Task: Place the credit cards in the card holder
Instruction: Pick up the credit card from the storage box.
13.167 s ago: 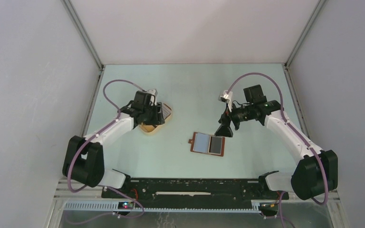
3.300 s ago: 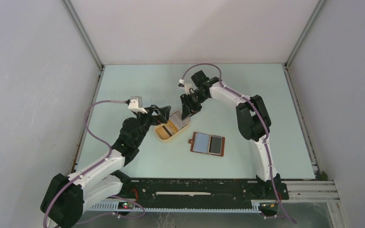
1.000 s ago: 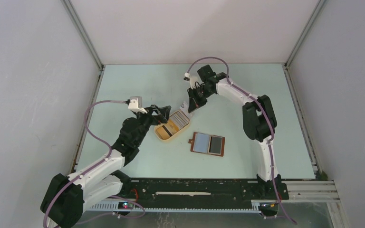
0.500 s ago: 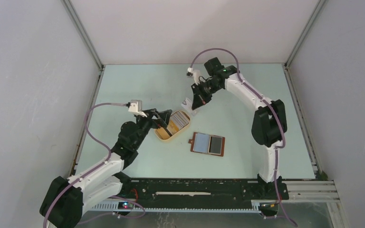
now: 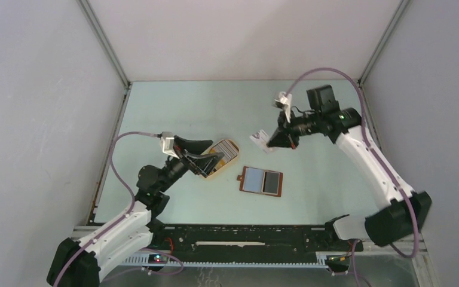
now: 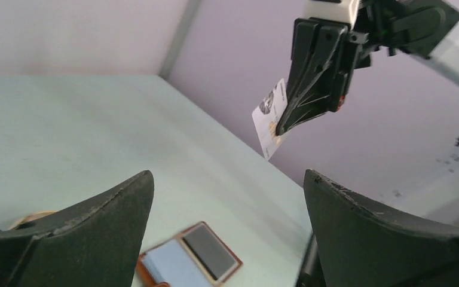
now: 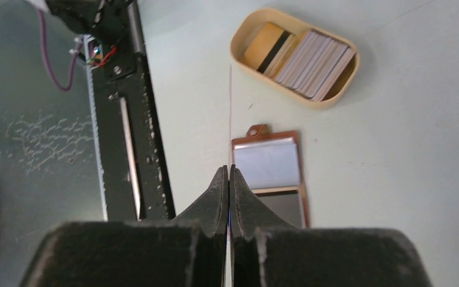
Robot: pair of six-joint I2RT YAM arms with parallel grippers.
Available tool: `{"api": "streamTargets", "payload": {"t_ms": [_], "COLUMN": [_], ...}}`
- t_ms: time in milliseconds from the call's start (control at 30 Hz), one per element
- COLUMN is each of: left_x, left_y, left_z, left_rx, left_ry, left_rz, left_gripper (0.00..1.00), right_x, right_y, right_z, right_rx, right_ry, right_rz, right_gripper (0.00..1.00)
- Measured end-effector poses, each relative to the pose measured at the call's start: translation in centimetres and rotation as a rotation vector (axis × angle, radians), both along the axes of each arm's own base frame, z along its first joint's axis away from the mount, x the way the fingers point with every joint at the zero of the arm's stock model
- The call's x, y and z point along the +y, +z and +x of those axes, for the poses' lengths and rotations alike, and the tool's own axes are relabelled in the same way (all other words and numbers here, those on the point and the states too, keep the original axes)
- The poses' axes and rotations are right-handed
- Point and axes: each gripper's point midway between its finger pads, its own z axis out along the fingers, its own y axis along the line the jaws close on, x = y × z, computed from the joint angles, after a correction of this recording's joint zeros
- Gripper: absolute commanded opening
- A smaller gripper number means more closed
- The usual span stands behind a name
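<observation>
Over the table right of the tan tray [image 5: 236, 144], right gripper [image 5: 273, 141] is clamped on one white credit card [image 5: 259, 139] (held in the air, edge-on in its wrist view). Other credit cards [image 5: 229, 150] stand in the tray. Card holder [image 5: 262, 181] lies opened flat near the tray, pockets up. Left gripper [image 5: 205, 156] jaws are spread wide high above the table, holding nothing.
</observation>
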Motion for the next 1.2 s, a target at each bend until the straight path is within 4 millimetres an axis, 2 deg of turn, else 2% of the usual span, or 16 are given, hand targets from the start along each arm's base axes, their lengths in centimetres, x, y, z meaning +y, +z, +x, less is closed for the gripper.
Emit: {"api": "streamTargets", "payload": {"t_ms": [100,233,333,400,500,667,733,933,1067,1200], "left_x": [-1.5,-4.1,-5.5,-6.0,-6.6,-8.1,-9.0,-11.0,-11.7,-12.5], "left_y": [0.1,0.4,1.3,1.6,1.3,-0.9,-1.1,2.3,3.1,2.7], "left_z": [-1.7,-5.2,-7.6,-8.4,-8.2,-7.3,-7.1,-6.7,-6.5,-6.5], "left_rx": [-0.020,-0.074,-0.147,-0.181,-0.186,-0.131,-0.125,-0.207,-0.238,-0.247], "left_ry": [-0.114,-0.264,-0.339,-0.352,-0.331,-0.303,-0.306,-0.317,-0.325,-0.354], "left_rz": [-0.027,-0.040,-0.047,-0.049,-0.042,0.010,0.029,0.010,0.005,0.019], "left_gripper": [1.00,1.00,1.00,1.00,1.00,0.94,0.93,0.88,0.78,0.68], "right_x": [-1.7,-3.7,-4.1,-3.7,-3.1,-2.3,-2.1,-2.0,-1.9,-1.9], "right_y": [-0.5,-0.3,-0.3,-0.2,0.6,1.7,2.0,2.4,2.5,2.4], "right_z": [-2.6,-4.6,-5.8,-6.7,-7.2,-8.2,-8.5,-9.1,-9.3,-9.3], "right_rx": [-0.016,-0.058,-0.083,-0.070,-0.051,-0.036,-0.029,-0.007,0.001,0.010], "right_ry": [0.002,-0.020,-0.012,0.025,0.073,0.135,0.152,0.178,0.189,0.196], "right_rz": [0.069,0.211,0.297,0.341,0.383,0.419,0.427,0.441,0.445,0.446], "right_gripper": [0.00,0.00,0.00,0.00,0.00,0.00,0.00,0.00,0.00,0.00]}}
